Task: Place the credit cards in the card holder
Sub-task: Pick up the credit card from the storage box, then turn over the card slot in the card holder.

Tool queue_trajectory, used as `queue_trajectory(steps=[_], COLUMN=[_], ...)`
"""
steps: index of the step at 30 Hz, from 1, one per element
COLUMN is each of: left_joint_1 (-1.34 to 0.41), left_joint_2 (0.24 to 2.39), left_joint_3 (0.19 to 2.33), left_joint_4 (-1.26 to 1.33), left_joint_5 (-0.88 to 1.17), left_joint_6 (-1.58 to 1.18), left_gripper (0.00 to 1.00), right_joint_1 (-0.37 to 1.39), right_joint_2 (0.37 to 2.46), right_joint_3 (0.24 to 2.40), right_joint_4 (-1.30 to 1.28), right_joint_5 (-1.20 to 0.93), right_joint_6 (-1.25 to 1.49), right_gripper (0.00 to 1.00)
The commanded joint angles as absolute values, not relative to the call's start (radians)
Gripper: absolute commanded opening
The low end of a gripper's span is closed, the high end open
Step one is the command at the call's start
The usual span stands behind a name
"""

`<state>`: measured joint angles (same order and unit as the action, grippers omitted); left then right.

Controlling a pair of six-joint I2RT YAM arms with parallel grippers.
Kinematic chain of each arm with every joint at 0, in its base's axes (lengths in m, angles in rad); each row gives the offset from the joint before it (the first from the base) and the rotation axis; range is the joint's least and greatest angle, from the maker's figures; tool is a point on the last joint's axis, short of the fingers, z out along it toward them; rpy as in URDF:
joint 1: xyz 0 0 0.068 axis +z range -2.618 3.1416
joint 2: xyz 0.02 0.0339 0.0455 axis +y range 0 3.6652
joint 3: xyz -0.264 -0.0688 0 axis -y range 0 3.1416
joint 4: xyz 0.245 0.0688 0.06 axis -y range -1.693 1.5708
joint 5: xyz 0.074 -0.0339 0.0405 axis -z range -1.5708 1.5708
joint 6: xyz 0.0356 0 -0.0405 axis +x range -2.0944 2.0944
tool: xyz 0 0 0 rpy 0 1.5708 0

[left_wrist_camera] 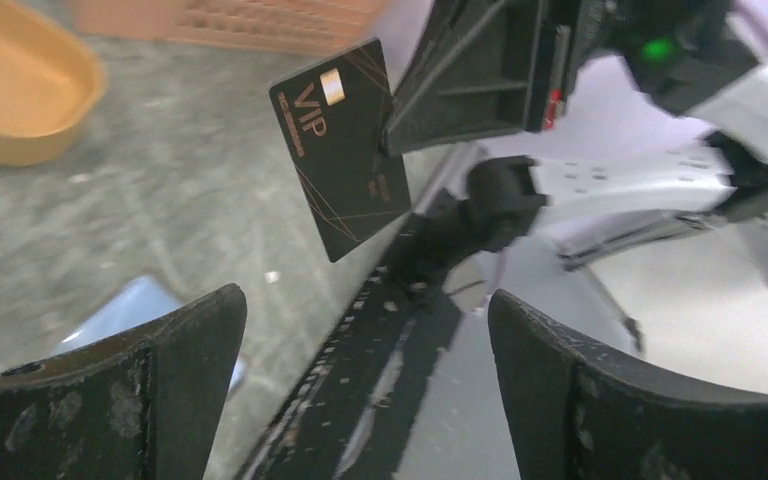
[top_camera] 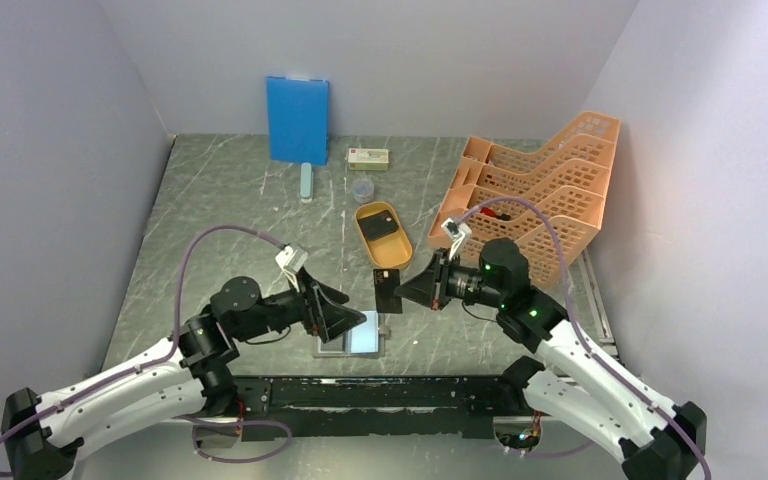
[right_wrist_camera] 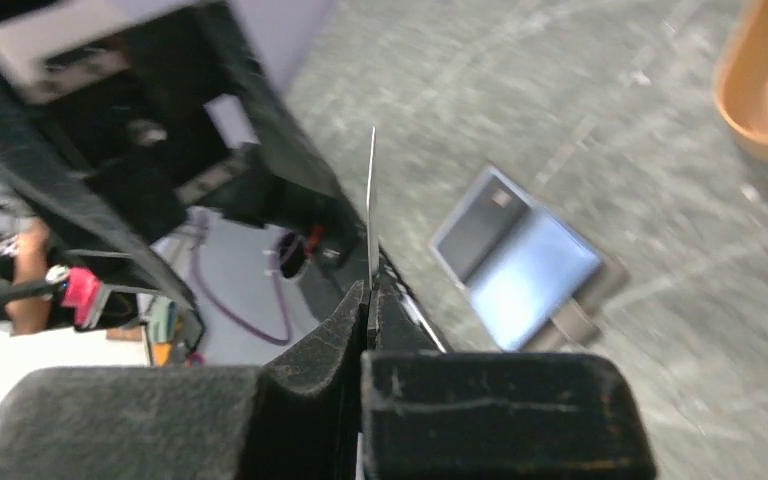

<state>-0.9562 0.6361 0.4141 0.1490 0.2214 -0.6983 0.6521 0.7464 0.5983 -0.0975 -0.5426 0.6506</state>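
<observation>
A black VIP credit card [left_wrist_camera: 345, 150] hangs above the table, pinched at one edge by my right gripper [top_camera: 403, 290], which is shut on it. In the right wrist view the card [right_wrist_camera: 371, 210] shows edge-on, rising out of the closed gripper [right_wrist_camera: 368, 300]. The card holder [top_camera: 360, 336] lies open on the table, pale bluish inner faces up, and shows too in the right wrist view [right_wrist_camera: 520, 262]. My left gripper [top_camera: 352, 318] stands over its left part, open, with nothing between its fingers [left_wrist_camera: 165, 385]. Another dark card [top_camera: 382, 227] lies in the orange tray.
The orange oval tray [top_camera: 362, 240] sits just behind the held card. An orange file rack [top_camera: 540, 195] fills the back right. A blue board [top_camera: 297, 120] leans on the back wall, with a white-and-green box [top_camera: 368, 156] and a small cup [top_camera: 362, 188] nearby.
</observation>
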Motion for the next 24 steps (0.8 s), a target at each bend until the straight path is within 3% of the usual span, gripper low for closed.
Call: queue_trajectory(steps=[1, 5, 14, 24], left_joint_1=[-0.952, -0.962, -1.042, -1.142], left_joint_2=[0.682, 0.822, 1.121, 1.331], left_joint_3=[0.453, 0.467, 0.546, 0.649], left_joint_4=[-0.15, -0.143, -0.055, -0.118], left_joint_5=[0.01, 0.002, -0.07, -0.233], left_joint_6=[-0.624, -0.641, -0.639, -0.636], left_gripper=[0.91, 0.81, 0.71, 0.69], right_joint_1=[0.655, 0.659, 0.678, 0.679], right_joint_2=[0.823, 0.916, 0.953, 0.872], right_joint_3=[0.55, 0.519, 0.511, 0.473], right_joint_4=[-0.261, -0.179, -0.239, -0.272], right_joint_5=[-0.398, -0.418, -0.308, -0.264], right_joint_6=[0.642, 0.711, 0.758, 0.77], right_gripper=[0.0, 0.0, 0.0, 0.0])
